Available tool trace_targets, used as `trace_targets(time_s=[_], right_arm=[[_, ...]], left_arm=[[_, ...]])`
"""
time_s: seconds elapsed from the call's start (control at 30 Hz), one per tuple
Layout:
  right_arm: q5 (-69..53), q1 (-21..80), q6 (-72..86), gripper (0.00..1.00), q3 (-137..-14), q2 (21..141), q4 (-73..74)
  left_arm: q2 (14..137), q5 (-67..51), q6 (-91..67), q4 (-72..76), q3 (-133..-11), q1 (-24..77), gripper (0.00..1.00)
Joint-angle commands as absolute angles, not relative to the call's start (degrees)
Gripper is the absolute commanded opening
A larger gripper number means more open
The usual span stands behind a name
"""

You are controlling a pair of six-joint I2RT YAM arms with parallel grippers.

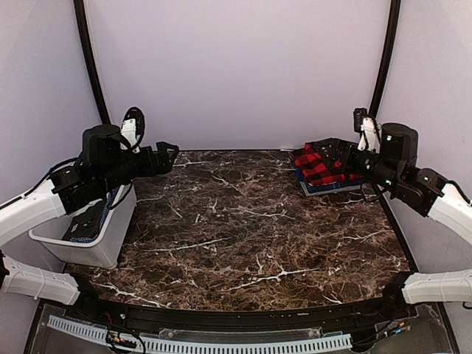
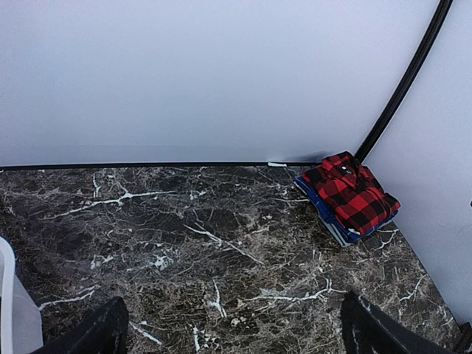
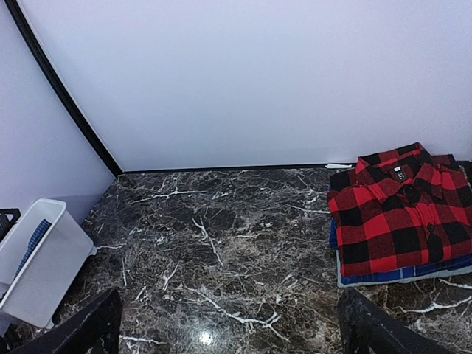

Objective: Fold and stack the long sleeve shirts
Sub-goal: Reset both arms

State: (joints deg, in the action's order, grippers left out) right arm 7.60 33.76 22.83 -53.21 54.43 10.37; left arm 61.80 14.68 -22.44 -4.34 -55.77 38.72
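Note:
Three folded long sleeve shirts lie stacked at the table's back right corner. The red-and-black checked shirt [image 1: 313, 168] [image 2: 352, 193] [image 3: 398, 214] is on top, collar toward the wall. Under it only the edges of the blue plaid shirt [image 1: 324, 187] [image 2: 333, 223] [image 3: 402, 274] and a grey one show. My right gripper [image 1: 318, 153] [image 3: 228, 328] hovers open high above and beside the stack, holding nothing. At the far left my left gripper [image 1: 172, 156] [image 2: 236, 332] hangs open over the table's left edge, also with nothing in it.
A white bin [image 1: 88, 247] [image 3: 44, 258] stands on the table's left side under the left arm. Dark blue plaid cloth [image 1: 90, 221] [image 3: 33, 245] lies in it. The dark marble table [image 1: 243, 228] ends at the back wall, with black poles in both back corners.

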Motion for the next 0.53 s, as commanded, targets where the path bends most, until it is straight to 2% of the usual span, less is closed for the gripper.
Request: trace_targets(time_s=[0.0,0.5], right_arm=[[8.0,34.0,22.6,0.99,-52.8,54.3,9.7],[7.9,34.0,23.2,0.99,-52.2,54.3,9.1]], left_arm=[[60.1,15.6,-22.5,-2.6,-55.2,38.3,0.99],[60.1,15.8,-21.9,-1.7,-55.1,38.3,0.99]])
